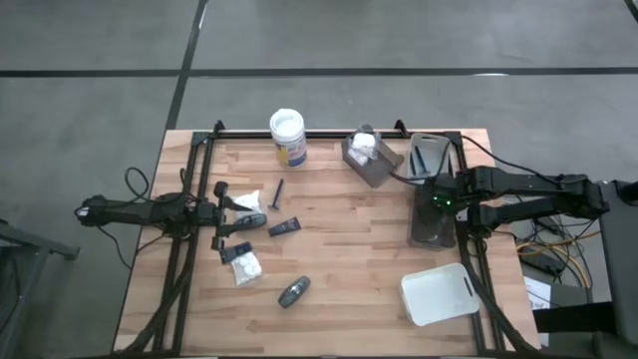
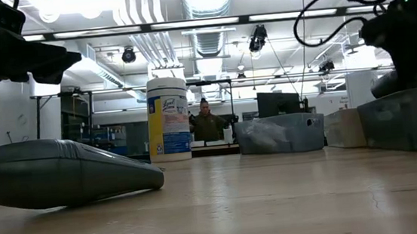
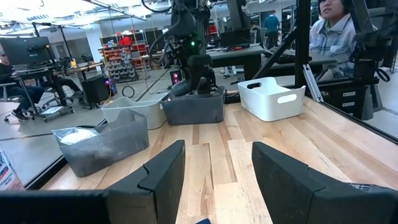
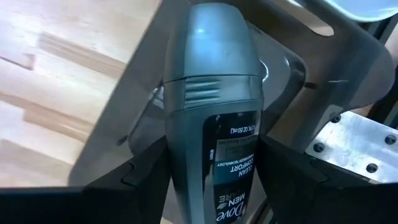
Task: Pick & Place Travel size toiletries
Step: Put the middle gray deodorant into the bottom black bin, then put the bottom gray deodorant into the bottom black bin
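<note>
dark grey bottle (image 4: 211, 124) held lengthwise between the right gripper's fingers, over the grey tray.

the bottle is gripped by the right gripper (image 1: 446, 195) with its long axis running out along the fingers, cap end leading; the grey tray (image 1: 431, 231) at the table's right edge lies directly below, so only a lowering is judged needed. the left gripper (image 1: 227, 214), fingers parted and holding nothing, is seen among the toiletries left on the wood.

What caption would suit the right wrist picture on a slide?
The right hand grips a dark grey bottle over a grey tray.
</note>
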{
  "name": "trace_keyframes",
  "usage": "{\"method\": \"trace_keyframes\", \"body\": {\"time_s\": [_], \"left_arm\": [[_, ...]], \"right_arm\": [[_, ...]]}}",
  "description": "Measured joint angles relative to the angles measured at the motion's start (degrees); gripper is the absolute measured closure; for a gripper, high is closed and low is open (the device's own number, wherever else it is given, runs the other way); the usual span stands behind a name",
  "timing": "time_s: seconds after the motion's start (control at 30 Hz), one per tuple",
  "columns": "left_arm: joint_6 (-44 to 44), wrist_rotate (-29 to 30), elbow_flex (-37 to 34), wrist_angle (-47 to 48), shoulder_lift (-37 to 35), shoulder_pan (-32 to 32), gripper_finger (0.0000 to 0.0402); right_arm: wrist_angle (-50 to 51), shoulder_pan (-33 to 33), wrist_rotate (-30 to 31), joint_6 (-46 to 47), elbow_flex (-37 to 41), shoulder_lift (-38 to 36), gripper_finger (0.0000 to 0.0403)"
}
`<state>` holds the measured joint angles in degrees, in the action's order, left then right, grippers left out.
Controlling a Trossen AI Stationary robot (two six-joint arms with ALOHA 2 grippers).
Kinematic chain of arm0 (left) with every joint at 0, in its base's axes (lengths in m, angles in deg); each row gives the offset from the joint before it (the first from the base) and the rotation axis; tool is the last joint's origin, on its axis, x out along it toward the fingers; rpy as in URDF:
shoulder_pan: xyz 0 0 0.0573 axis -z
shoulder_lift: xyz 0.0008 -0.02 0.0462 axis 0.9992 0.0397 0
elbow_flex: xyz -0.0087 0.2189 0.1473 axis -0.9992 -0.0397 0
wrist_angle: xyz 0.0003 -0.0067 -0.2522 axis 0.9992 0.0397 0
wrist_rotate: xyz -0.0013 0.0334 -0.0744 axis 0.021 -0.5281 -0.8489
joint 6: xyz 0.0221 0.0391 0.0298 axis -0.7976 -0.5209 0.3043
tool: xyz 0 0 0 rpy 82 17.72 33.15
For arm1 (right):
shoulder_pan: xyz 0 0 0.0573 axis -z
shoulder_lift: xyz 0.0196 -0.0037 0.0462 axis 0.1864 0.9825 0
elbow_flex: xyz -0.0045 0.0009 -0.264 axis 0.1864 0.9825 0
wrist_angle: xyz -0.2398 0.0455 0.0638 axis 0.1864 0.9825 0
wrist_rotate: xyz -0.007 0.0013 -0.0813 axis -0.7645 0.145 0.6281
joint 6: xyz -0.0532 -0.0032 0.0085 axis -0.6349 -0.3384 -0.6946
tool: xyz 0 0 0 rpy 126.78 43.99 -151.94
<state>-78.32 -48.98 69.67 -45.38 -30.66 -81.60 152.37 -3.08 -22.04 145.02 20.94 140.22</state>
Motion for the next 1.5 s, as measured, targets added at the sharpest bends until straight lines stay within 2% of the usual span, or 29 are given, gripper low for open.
{"method": "trace_keyframes", "body": {"time_s": [0.27,0.6,1.0,1.5], "left_arm": [[0.0,0.0,0.0,0.0,0.0,0.0,0.0209],[0.0,0.0,0.0,0.0,0.0,0.0,0.0209],[0.0,0.0,0.0,0.0,0.0,0.0,0.0209],[0.0,0.0,0.0,0.0,0.0,0.0,0.0209]], "right_arm": [[-1.7,0.0,1.8,-1.1,1.4,3.6,0.0201],[-2.8,0.0,3.2,2.0,1.6,9.7,0.0181],[-6.2,0.0,3.3,-0.6,1.6,19.1,0.0201],[-9.2,0.0,2.4,-3.1,1.6,24.3,0.0164]]}}
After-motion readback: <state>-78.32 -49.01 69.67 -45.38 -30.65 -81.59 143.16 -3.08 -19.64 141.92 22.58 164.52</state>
